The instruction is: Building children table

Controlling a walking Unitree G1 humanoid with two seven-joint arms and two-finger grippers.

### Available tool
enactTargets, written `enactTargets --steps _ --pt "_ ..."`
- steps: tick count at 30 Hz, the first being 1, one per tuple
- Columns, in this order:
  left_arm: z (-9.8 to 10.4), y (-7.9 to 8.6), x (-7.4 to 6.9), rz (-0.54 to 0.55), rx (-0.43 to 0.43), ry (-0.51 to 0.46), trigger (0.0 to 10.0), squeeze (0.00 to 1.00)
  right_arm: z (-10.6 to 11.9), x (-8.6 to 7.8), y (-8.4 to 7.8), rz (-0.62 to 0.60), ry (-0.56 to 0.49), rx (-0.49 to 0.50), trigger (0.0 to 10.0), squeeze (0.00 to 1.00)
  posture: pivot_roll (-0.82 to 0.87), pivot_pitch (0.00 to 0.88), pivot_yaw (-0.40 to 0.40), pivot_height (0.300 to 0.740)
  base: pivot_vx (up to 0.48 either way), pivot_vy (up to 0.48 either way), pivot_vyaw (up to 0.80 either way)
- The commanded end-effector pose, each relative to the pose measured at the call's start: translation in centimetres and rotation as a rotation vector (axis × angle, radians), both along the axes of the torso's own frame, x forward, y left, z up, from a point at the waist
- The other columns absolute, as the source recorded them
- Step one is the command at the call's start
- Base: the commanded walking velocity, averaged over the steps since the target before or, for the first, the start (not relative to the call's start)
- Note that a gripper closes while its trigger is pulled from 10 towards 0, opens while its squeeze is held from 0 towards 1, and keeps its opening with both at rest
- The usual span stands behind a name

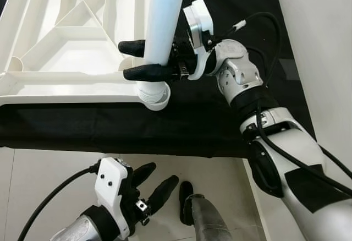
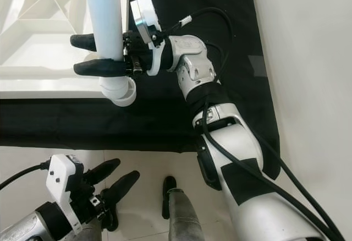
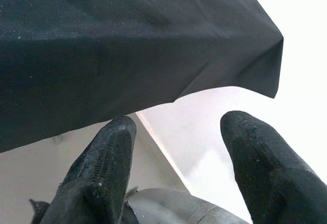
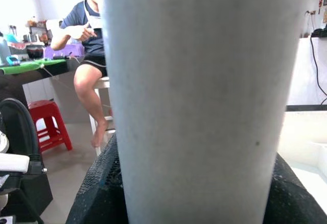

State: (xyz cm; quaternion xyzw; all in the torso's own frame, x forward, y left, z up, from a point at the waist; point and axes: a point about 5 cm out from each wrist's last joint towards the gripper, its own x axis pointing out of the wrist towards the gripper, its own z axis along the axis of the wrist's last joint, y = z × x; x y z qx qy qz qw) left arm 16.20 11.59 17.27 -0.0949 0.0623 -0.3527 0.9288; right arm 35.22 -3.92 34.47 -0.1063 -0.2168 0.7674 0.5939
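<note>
I take the white table leg point(image 1: 165, 15) as my landmark. Left of it lies the upturned white tabletop point(image 1: 66, 37), its ribbed underside facing up, resting on a table covered with a black cloth point(image 1: 165, 122) above the pale floor point(image 1: 49, 180). The leg stands upright with its foot in the round corner socket point(image 1: 155, 95) of that tabletop.

Below the leg and to its left, my left gripper point(image 1: 157, 183) hangs over the floor just past the near edge of the cloth, jaws spread and holding nothing; its wrist view shows the two black fingers point(image 3: 102, 173) apart with the cloth's corner beyond them.

At the leg itself, my right gripper point(image 1: 135, 59) reaches in from the right, jaws pinching the leg just above the socket, one black finger point(image 1: 148, 72) on each side of the tube. In the right wrist view the leg point(image 4: 204, 101) rises close before the lens, and beyond it a person point(image 4: 87, 45) sits on a stool beside a red stool point(image 4: 48, 121).
</note>
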Motion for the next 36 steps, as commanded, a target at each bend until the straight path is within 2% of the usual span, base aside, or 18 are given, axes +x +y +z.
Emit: enactTargets --steps 1,8,10,13,21,36 --pt "-0.8 -0.1 -0.3 0.002 0.001 0.043 10.0 0.0 -1.0 -0.2 0.7 0.018 -0.02 -0.067 10.0 0.0 0.1 0.45 -0.108 0.74 0.0 0.0 0.0" --pt "-0.8 -0.1 -0.3 0.003 0.002 0.041 10.0 0.0 -2.5 -0.1 0.8 0.006 -0.057 -0.159 10.0 0.0 0.1 0.453 -0.108 0.74 0.0 0.0 0.0" --pt "-0.8 -0.1 -0.3 0.004 0.002 0.041 10.0 0.0 -3.3 0.4 0.6 -0.057 -0.042 -0.206 10.0 0.0 0.1 0.454 -0.107 0.74 0.0 0.0 0.0" --pt "-0.8 -0.1 -0.3 0.003 0.002 0.041 10.0 0.0 -3.1 0.7 0.0 -0.071 0.012 -0.204 10.0 0.0 0.1 0.454 -0.106 0.74 0.0 0.0 0.0" --pt "-0.8 0.0 -0.3 0.004 0.003 0.041 10.0 0.0 -3.0 0.8 -0.8 -0.039 0.061 -0.218 10.0 0.0 0.1 0.454 -0.108 0.74 0.0 0.0 0.0" --pt "-0.8 0.0 -0.3 0.005 0.005 0.042 10.0 0.0 -3.4 1.1 -1.0 -0.058 0.08 -0.258 10.0 0.0 0.1 0.454 -0.108 0.74 0.0 0.0 0.0"
